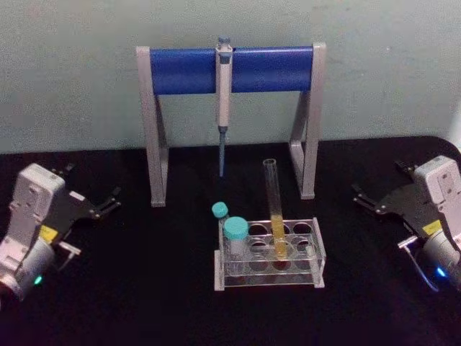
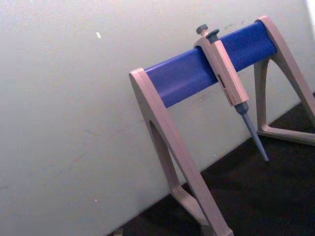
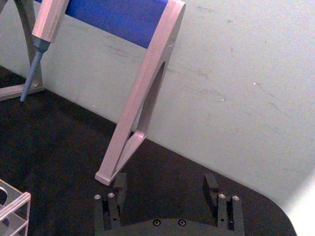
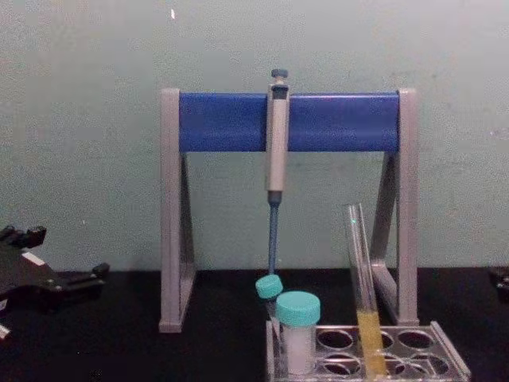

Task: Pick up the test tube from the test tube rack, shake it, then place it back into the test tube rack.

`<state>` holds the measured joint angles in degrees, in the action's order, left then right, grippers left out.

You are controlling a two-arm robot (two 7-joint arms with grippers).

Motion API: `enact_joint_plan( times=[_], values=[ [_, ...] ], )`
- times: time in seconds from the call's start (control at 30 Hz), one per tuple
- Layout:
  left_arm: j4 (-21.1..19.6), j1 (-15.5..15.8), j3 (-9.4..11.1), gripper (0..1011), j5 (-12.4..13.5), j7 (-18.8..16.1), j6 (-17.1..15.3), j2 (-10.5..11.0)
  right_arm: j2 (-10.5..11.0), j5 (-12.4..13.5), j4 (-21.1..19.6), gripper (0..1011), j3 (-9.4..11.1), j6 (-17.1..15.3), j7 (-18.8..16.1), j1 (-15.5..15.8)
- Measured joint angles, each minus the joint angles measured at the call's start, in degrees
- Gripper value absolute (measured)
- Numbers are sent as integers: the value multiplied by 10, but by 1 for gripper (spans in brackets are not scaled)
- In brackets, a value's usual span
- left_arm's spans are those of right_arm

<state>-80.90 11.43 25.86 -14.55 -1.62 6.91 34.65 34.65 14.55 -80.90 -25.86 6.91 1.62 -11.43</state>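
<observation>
**Glass tube in the rack, both pincers standing off**

Glass is the centre of it: the test tube [image 1: 274, 209] stands in the test tube rack [image 1: 268, 278] in the middle of the black table [image 1: 144, 303], touched by nothing. It is uncapped and leans a little, its mouth tipped toward 11 o'clock. Yellow-orange liquid fills its lower part, down where it passes through the top plate. From the chest view the tube [image 4: 362, 294] rises well above the clear rack [image 4: 447, 352], the liquid sitting low in it.

At the rack's 9 o'clock end are two teal-capped tubes [image 1: 235, 234], one nearer and one behind it. The nearer one [image 4: 298, 326] looks pale inside; what it holds I cannot tell.

At 12 o'clock from the rack, against the pale wall [image 1: 374, 65], stands the grey stand [image 1: 187, 71] with its blue crossbar. The pipette [image 1: 224, 94] hangs from the bar's middle, tip pointing down.

Out at 9 o'clock, well apart from the rack, the left pincer [image 1: 109, 202] hovers low over the table, its fingers parted and holding nothing. Over at 3 o'clock, nearer to the rack, is the right pincer [image 1: 364, 198]. Its wrist view shows the two black fingers [image 3: 118, 183] spread wide with bare table between them, the stand's leg just beyond and a corner of the rack [image 3: 15, 206] at the edge.
</observation>
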Motion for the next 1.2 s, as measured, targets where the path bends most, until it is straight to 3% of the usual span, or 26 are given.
enact_joint_plan(
  times=[0.97,1.2],
  values=[
    [0,0,0,1009,0,0,0,0,0,0,0,1000,0,0,0,0],
    [0,0,0,1010,0,0,0,0,-3,5,-10,1000,12,-6,-18,6]
  ],
)
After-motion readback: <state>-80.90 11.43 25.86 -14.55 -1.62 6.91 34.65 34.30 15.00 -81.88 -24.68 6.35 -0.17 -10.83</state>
